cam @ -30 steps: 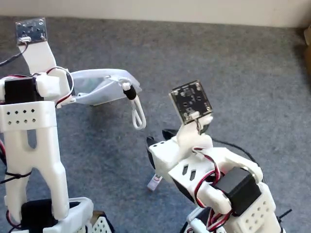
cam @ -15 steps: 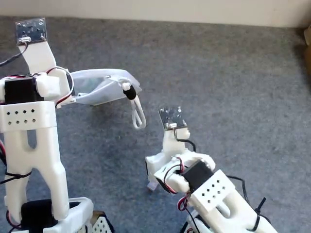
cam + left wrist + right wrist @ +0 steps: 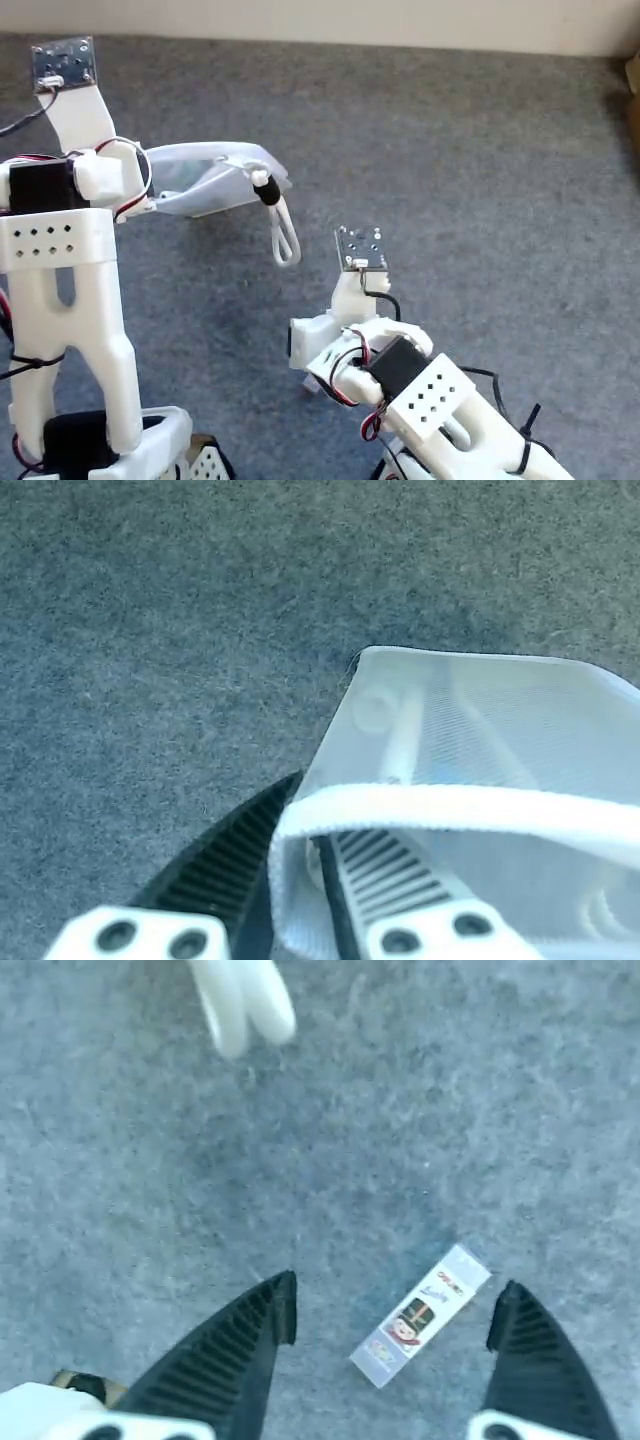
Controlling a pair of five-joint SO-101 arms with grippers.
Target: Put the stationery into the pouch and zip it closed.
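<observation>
- Being gripped at the upper left of the high view, the white mesh pouch (image 3: 210,180) is being pinched at its rim by the left gripper (image 3: 312,820), jaws clamped on it.
- A white cord loop (image 3: 285,235) is being dangled from the pouch's end.
- The right gripper (image 3: 397,1290) is being held spread apart at the lower centre.
- 1 small labelled stationery block (image 3: 420,1315) is being straddled between its fingers on the grey carpet (image 3: 480,150), untouched.

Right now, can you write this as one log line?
left gripper: shut on pouch | right gripper: open over stationery piece | pouch: mouth open
</observation>
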